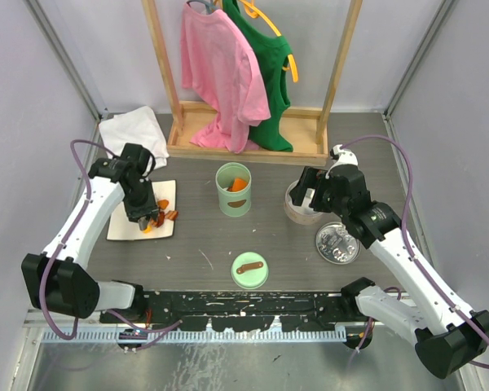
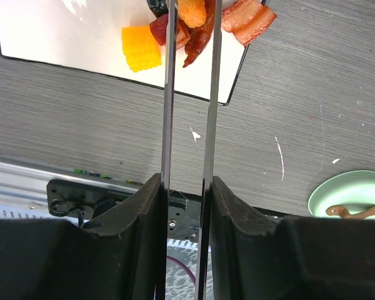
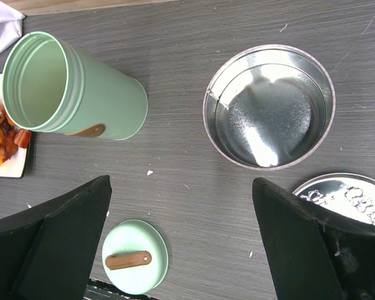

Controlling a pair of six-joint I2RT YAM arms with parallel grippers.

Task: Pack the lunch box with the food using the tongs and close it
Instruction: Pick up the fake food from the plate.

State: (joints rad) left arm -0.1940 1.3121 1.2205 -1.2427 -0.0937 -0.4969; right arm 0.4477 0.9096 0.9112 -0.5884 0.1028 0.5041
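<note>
My left gripper (image 2: 186, 181) is shut on the tongs (image 2: 169, 94), whose two thin metal arms run up to the food (image 2: 200, 28) on a white plate (image 2: 62, 37). An orange piece (image 2: 192, 11) sits between the arms; the tongs' tips are cut off at the frame edge. From above, the left gripper (image 1: 138, 204) hangs over the food (image 1: 159, 218). The lunch box (image 1: 234, 189), a green cylinder, stands upright and uncovered with orange pieces inside. Its green lid (image 1: 249, 270) lies flat on the table. My right gripper (image 3: 181, 187) is open with nothing in it, above the table to the right of the lunch box (image 3: 69, 87).
A round metal tin (image 3: 269, 106) stands uncovered beside the right gripper, with its metal lid (image 3: 347, 197) lying nearby. A wooden rack (image 1: 179, 106) with a pink and a green shirt is at the back. A white cloth (image 1: 134, 130) lies at the back left.
</note>
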